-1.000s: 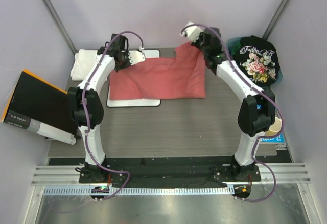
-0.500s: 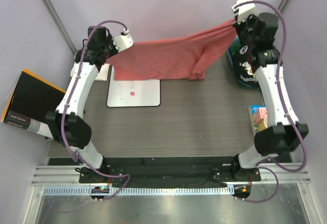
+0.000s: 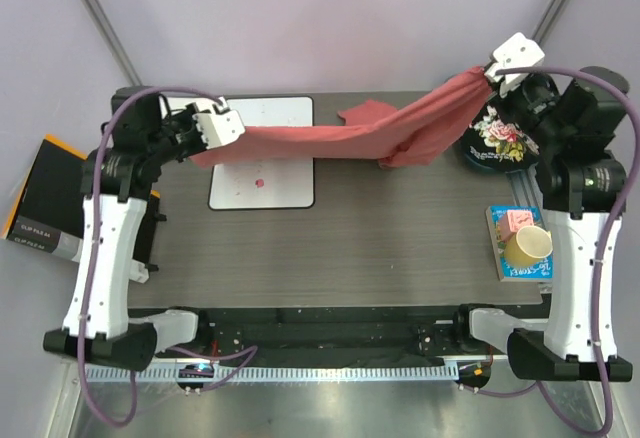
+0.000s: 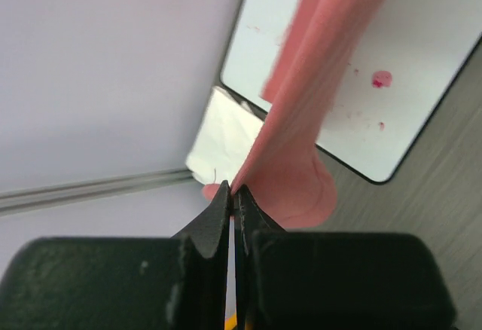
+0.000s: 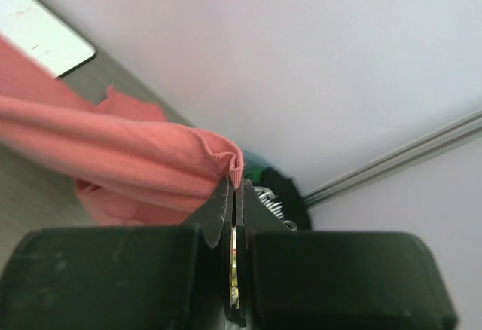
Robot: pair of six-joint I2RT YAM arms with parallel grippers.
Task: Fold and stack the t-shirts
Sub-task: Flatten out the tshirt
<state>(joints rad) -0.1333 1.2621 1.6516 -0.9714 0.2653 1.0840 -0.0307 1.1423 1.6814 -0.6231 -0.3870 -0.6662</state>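
The salmon-red t-shirt (image 3: 340,140) hangs stretched in the air between both arms, above the back of the table. My left gripper (image 3: 205,146) is shut on its left end (image 4: 290,187). High at the right, my right gripper (image 3: 487,75) is shut on the other end (image 5: 151,164). A loose fold droops from the middle-right of the shirt. The black floral t-shirt (image 3: 497,138) lies at the back right, partly behind the right arm and seen as a dark patch (image 5: 282,194) in the right wrist view. A white folded t-shirt (image 4: 222,138) shows in the left wrist view, at the back left.
A white whiteboard (image 3: 262,173) with red marks lies under the hanging shirt. A book with a pink block and a paper cup (image 3: 527,245) on it sits at the right edge. A black-and-orange folder (image 3: 50,208) leans off the left side.
Both arms have drawn back and apart and lifted the salmon-red shirt off the whiteboard. It went from lying flat to hanging taut between the grippers.
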